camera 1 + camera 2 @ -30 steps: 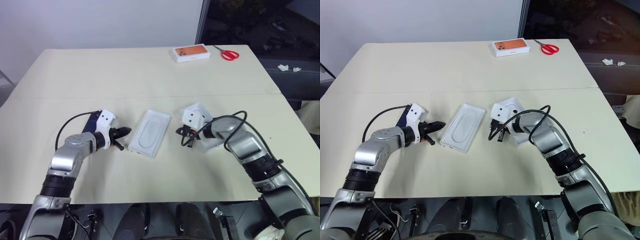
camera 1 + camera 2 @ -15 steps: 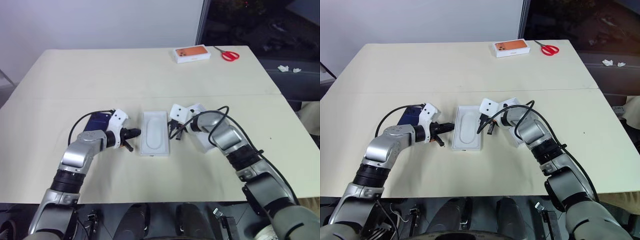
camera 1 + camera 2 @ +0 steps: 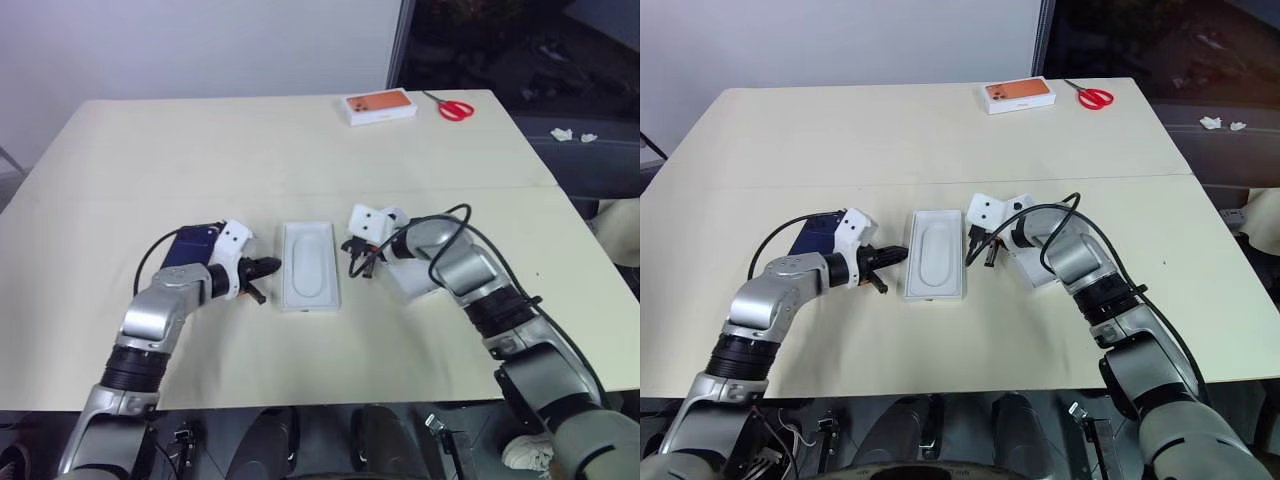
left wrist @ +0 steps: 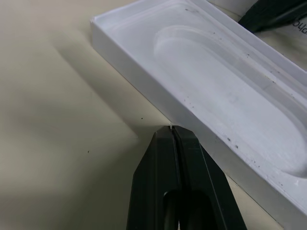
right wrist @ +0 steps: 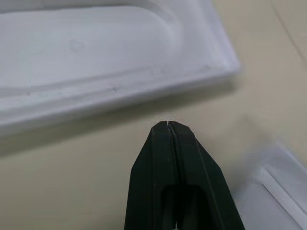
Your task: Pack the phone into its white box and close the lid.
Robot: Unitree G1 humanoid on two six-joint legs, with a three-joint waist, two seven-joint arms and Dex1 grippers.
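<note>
The dark blue phone (image 3: 188, 247) lies flat on the table, partly hidden behind my left wrist. My left gripper (image 3: 270, 267) is shut and empty, its tip by the left long side of a white insert with an oval recess (image 3: 308, 262). The same gripper's tip (image 4: 171, 128) sits close to that insert's wall (image 4: 144, 67). My right gripper (image 3: 973, 255) is shut and empty just off the insert's right long side (image 5: 96, 48). A shallow white tray-like piece (image 3: 415, 282) lies under my right forearm. I cannot tell whether it is the white box or the lid.
An orange-topped white box (image 3: 381, 105) and red scissors (image 3: 457, 108) lie at the far edge of the cream table (image 3: 300, 160). A seam crosses the table just beyond the grippers.
The white insert has turned from slanted to lying straight. Both shut grippers moved in to its two long sides, the right one reaching forward.
</note>
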